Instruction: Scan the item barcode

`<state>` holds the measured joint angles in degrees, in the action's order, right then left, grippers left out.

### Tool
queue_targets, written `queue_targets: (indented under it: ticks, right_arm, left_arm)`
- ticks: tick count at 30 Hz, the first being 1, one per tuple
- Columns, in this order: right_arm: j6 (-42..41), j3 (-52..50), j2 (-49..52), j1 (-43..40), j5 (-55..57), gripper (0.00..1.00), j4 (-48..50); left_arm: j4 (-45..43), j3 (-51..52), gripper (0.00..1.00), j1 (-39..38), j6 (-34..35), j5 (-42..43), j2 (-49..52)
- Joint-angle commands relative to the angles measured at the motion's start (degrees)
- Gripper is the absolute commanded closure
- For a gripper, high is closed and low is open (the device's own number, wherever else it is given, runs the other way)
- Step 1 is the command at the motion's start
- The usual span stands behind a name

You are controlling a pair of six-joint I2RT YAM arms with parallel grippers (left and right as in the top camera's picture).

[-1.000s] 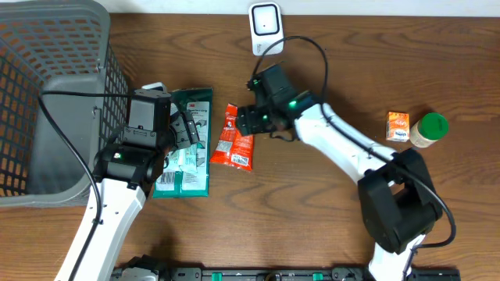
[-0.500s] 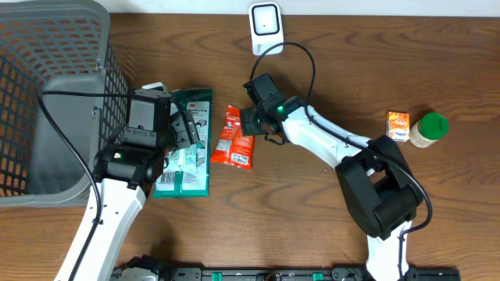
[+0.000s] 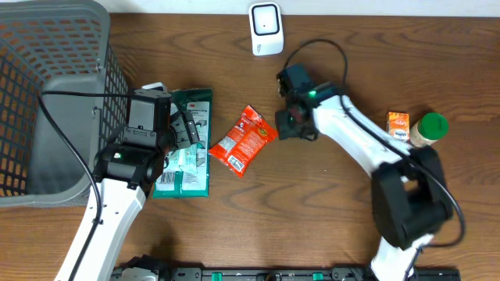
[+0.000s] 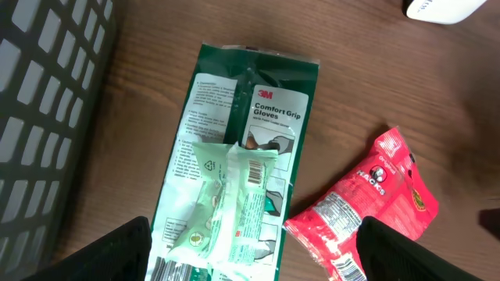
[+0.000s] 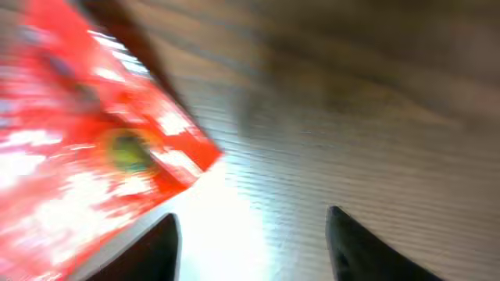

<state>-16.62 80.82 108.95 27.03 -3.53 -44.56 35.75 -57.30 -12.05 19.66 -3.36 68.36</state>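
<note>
Packet (image 3: 244, 141) edges free, right gripper (image 3: 287, 126) beside

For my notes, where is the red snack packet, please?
The packet lies mid-table, overhead view, between the green glove pack and the right gripper.

A dark wood-grain table (image 3: 312, 226) meets a pale strip (image 3: 391, 5) beyond.

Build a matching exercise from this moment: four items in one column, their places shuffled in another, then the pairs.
Items
1. red snack packet
2. glove pack
3. white scanner
4. green-lidded jar

Places
A. far edge, middle
B. below the left end effector
C. right side, next to the orange carton
D. centre, just left of the right end effector

Pairs: 1-D, 2-B, 3-A, 4-C
</note>
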Motion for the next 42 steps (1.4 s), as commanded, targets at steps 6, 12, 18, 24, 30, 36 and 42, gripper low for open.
queue_targets:
  ticks: [6,12,18,24,30,36,42]
  right_arm:
    - [2.4,0.0,1.3,6.3,-11.8,0.37,17.8]
    - [2.3,0.0,9.0,10.3,-4.9,0.37,27.8]
    - [2.6,0.0,9.7,7.7,-0.8,0.4,16.3]
    - [5.2,0.2,9.4,4.2,-1.5,0.35,11.3]
    - [7.7,0.5,2.5,-0.2,-8.6,0.29,8.5]
    - [11.6,0.5,-6.3,-9.7,-18.6,0.27,-0.7]
    - [18.0,-1.0,-5.0,-17.8,-27.3,0.27,-5.5]
  left_arm:
    - [0.0,-1.1,0.16,0.2,0.1,-0.1,-0.2]
    - [0.0,-1.1,0.16,0.2,0.1,-0.1,-0.2]
    - [0.0,-1.1,0.16,0.2,0.1,-0.1,-0.2]
    - [0.0,-1.1,0.16,0.2,0.1,-0.1,-0.2]
    - [-0.3,-1.1,0.16,0.2,0.1,-0.1,-0.2]
    - [-0.5,-0.9,0.36,0.0,0.8,6.8,0.2]
    - [-3.2,3.1,0.93,-5.7,2.2,15.0,8.4]
